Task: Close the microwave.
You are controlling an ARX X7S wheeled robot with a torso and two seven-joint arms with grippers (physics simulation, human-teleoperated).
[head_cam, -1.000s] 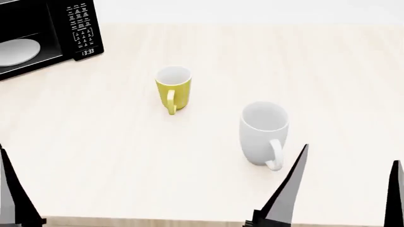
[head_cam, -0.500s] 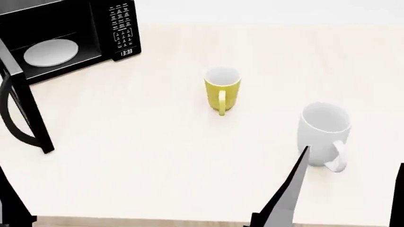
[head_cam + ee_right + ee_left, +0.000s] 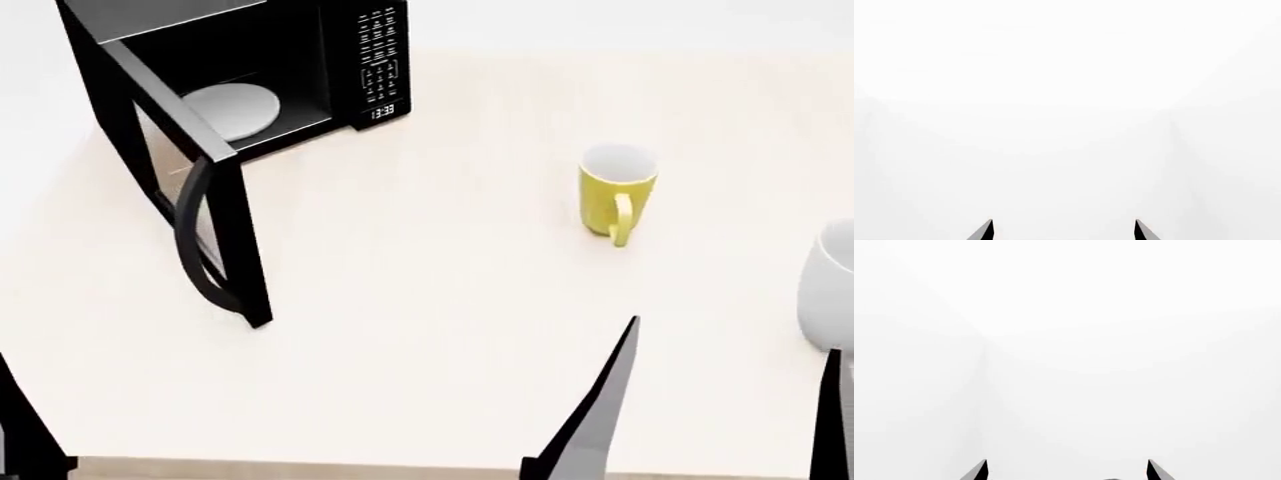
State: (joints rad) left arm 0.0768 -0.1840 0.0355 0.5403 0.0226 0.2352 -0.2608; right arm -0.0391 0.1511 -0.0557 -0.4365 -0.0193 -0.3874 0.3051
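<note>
A pale wooden table (image 3: 441,330) fills most of the head view, and everything else is set on it. The microwave (image 3: 254,75) is placed at the far left corner, a glossy black box with its cavity exposed. Its door (image 3: 187,190) is swung wide open towards the near side, hinged on the left, with the curved black handle (image 3: 200,240) seen on its outer face. Inside the cavity a white round plate (image 3: 234,108) is seen lying flat. The keypad (image 3: 379,55) with white lettering and a small clock readout is carried on the right part of the front.

A white mug (image 3: 830,285) is cut off by the right edge of the view. A yellow mug (image 3: 617,192) is stood upright well right of the microwave, its handle turned towards the near side; the two mugs are well apart.

The right gripper (image 3: 721,400) is seen at the near right edge, its two dark fingers spread wide with nothing between them; the same wide gap is shown in the right wrist view (image 3: 1062,231). The left gripper (image 3: 1066,471) is likewise shown spread wide and holding nothing against a blank white background. Only one left finger (image 3: 24,430) is visible at the near left corner of the head view, well apart from the door.
</note>
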